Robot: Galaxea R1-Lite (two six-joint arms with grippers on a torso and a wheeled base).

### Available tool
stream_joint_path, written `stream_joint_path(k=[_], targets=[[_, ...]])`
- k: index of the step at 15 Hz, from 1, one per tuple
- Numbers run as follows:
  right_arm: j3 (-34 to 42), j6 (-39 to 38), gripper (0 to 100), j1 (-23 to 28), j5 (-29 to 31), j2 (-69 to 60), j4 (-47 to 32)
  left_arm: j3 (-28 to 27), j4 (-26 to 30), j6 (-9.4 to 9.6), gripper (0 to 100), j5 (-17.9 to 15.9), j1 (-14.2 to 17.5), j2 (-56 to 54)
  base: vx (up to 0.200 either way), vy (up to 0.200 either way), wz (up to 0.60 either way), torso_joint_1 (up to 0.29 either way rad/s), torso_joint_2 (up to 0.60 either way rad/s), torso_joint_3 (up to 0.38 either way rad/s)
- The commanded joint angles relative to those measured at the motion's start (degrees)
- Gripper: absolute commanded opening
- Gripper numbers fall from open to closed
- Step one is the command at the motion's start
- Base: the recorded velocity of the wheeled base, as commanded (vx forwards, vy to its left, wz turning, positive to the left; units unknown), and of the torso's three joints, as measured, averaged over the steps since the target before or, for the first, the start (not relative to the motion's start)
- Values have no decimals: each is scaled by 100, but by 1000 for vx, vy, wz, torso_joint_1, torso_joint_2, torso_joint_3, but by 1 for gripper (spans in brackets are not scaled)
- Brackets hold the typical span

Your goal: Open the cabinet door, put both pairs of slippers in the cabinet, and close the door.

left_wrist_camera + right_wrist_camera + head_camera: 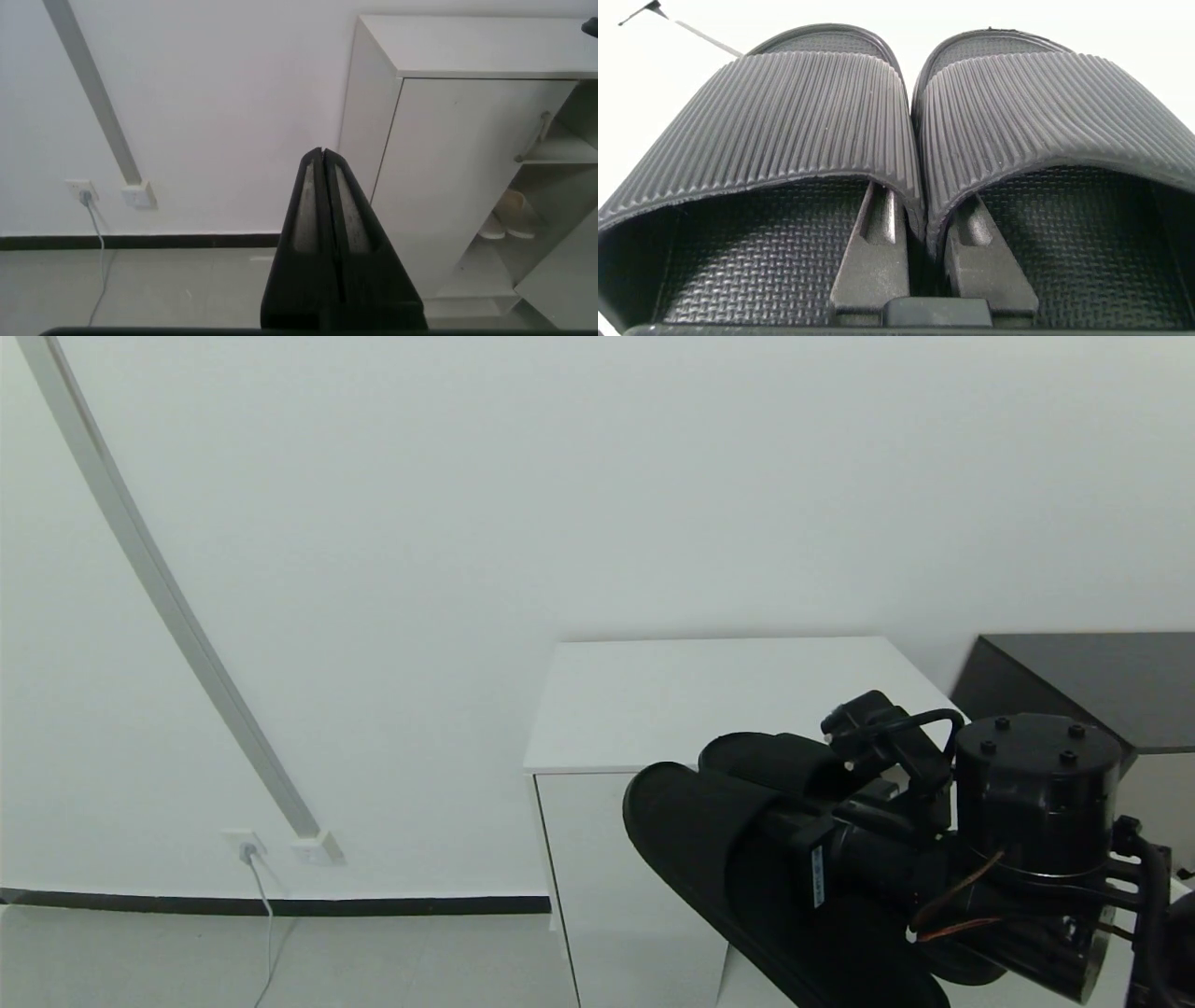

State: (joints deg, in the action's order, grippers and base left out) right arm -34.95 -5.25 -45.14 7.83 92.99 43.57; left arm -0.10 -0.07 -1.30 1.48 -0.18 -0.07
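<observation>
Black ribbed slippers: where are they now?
The black ribbed slippers are clamped in the right gripper, held before the white cabinet, lower right in the head view.

Light is flat, diffuse, bright, no glare. White wall (560, 476) beyond the right claw (924, 254) is near washout, and the cabinet (709, 700) top barely separates from it. Black slippers (813, 103) on that claw: the ribbed straps catch light on their outer face, while the insoles around the fingers sit in deep shade. Head view crushes them to flat black. Beyond the left claw (322, 219), the cabinet interior is dimmer than the outer panel, with soft shelf shadows. The wall conduit (159, 579), well apart from both claws, bows in head view: lens distortion.
</observation>
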Motion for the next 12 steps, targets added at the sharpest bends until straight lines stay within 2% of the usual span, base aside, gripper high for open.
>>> stream_joint_path(k=[1, 12], targets=[[-3, -2, 0, -3, 0, 35, 2, 1, -1, -1, 0, 2, 1, 7, 0, 0, 0, 0, 0, 0], [15, -2, 0, -12, -9, 26, 2, 1, -1, -1, 0, 2, 1, 7, 0, -200, 0, 2, 4, 2]])
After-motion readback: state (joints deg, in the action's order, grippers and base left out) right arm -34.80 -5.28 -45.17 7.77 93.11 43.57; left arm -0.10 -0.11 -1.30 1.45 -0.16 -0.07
